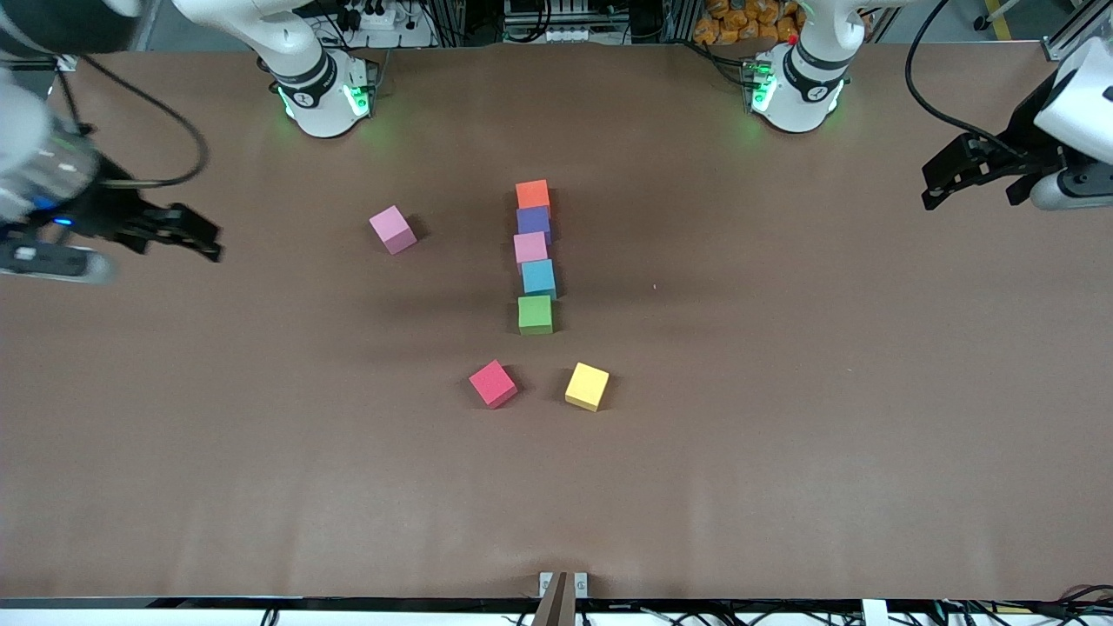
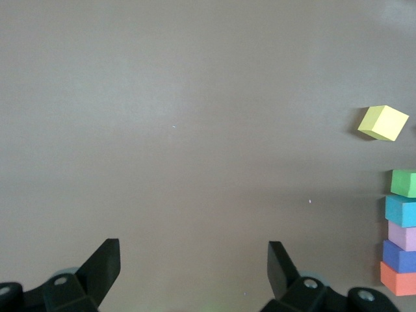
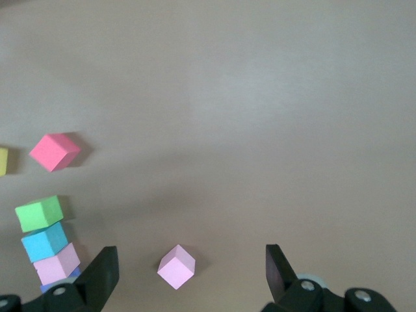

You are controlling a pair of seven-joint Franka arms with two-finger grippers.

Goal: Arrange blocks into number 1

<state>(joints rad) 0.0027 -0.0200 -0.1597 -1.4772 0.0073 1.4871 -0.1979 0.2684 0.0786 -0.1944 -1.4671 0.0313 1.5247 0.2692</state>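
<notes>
Five blocks form a single column at the middle of the table [image 1: 783, 452], running toward the front camera: orange block [image 1: 532, 194] farthest from it, then purple block [image 1: 533, 223], pink block [image 1: 530, 249], light blue block [image 1: 539, 278], and green block [image 1: 536, 314] nearest. The first four touch one another; the green one touches the light blue too. Nearer the camera than the column lie a red block [image 1: 493, 383], toward the right arm's end, and a yellow block [image 1: 587, 386], toward the left arm's end, both turned at an angle. A second pink block [image 1: 393, 229] lies alone, beside the column's upper part toward the right arm's end. The right tool [image 1: 187, 233] hangs over bare table near that arm's end, well apart from every block, fingers [image 3: 104, 273] spread and holding nothing. The left tool [image 1: 956, 174] hangs over bare table at the left arm's end, likewise well apart from the column, fingers [image 2: 104, 263] spread and empty.
</notes>
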